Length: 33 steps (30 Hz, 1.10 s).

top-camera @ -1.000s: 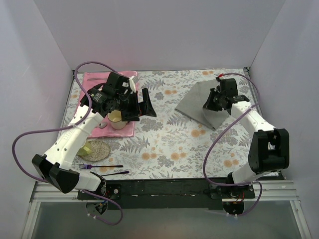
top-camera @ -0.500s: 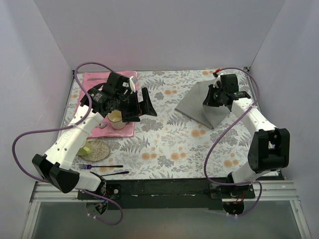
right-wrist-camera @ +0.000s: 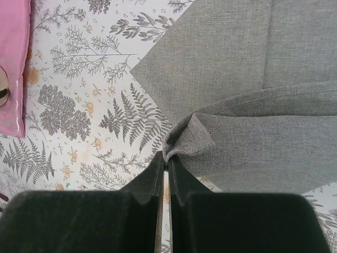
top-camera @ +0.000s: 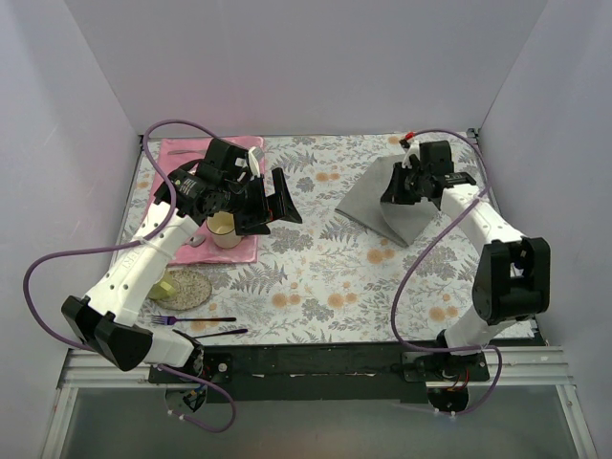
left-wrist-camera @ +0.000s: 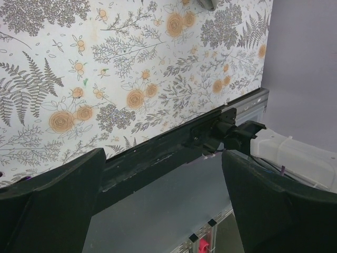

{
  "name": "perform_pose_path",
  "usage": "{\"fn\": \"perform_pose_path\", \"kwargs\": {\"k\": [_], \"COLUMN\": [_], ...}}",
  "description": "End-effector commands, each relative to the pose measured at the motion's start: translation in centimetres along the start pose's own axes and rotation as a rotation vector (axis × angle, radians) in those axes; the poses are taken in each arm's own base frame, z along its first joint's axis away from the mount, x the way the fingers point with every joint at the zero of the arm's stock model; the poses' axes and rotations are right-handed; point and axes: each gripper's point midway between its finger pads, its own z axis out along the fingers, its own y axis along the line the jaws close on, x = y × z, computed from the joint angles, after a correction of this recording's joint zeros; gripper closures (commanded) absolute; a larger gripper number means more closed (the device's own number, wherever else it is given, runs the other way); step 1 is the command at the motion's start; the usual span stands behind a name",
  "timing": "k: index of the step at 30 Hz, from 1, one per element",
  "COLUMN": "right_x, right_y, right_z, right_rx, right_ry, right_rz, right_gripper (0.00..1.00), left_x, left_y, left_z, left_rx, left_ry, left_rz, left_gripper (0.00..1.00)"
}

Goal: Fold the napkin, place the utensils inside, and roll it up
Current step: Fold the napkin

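Because the big grey cloth napkin is soft and light, it bends and flops when it is lifted. It is best held by a corner or an edge. It lies at the far right of the flowery worktop, partly folded over itself. The right hand is pinched tight on one bunched-up corner of it, and that corner looks raised a little off the worktop. A thin pinch like this could slip, since the cloth is loose.

The left hand is spread wide with nothing in it. It hangs just beside and above the pale round cup on the flat pink placemat, well apart from the napkin. The arm hides part of the cup, but its pale cream inside can be seen.
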Motion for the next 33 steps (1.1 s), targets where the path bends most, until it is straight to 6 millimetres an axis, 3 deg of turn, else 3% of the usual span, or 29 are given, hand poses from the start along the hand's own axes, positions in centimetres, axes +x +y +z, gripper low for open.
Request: {"fn": "perform_pose_path", "kwargs": {"k": [1, 8, 17, 33], "right_x": [-2.8, -3.0, -1.6, 0.0], "right_y": [1.7, 2.6, 2.8, 3.7], "right_z": [1.1, 3.8, 7.1, 9.9], "right_rx": [-0.076, -0.109, -0.130, -0.172], "right_ry": [-0.044, 0.005, 0.092, 0.173], "right_rz": [-0.056, -0.077, -0.083, -0.109], "right_gripper": [0.98, 0.97, 0.96, 0.96], "left_x": [0.2, 0.1, 0.0, 0.2], "left_y": [-0.4, -0.4, -0.5, -0.4], "left_z": [-0.5, -0.6, -0.3, 0.1], "left_rx": [0.014, 0.013, 0.010, 0.013], "left_ry": [0.012, 0.006, 0.014, 0.028], "left_rz": [-0.006, -0.011, -0.014, -0.028], "left_gripper": [0.08, 0.08, 0.09, 0.09]}}
